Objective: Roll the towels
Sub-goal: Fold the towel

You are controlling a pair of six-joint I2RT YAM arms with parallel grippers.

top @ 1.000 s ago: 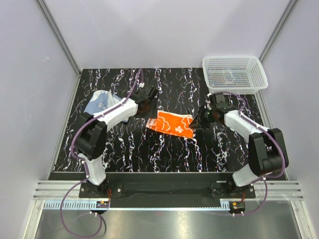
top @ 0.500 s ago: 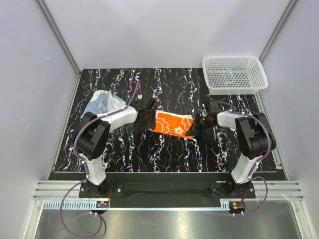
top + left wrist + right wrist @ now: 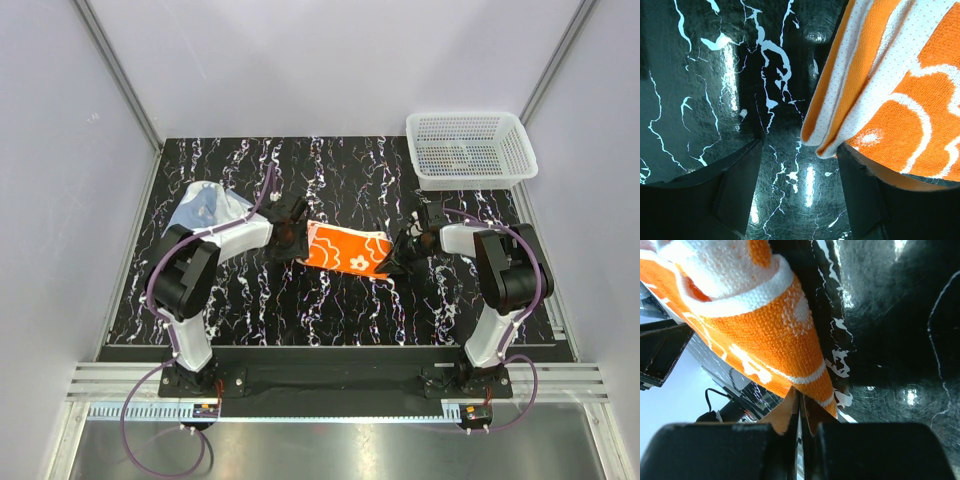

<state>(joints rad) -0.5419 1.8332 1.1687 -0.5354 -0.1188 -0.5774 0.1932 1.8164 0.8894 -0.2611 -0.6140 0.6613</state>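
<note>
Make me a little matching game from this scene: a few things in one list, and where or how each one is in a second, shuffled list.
Things:
1. orange towel
2. blue-grey towel
3. white basket
4. right arm's jaws

Places or states:
A. far right corner of the table
B. pinched shut on a towel's edge
C. far left side of the table
D. middle of the table

Pairs: 1-D, 2-C, 3-A, 4-B.
</note>
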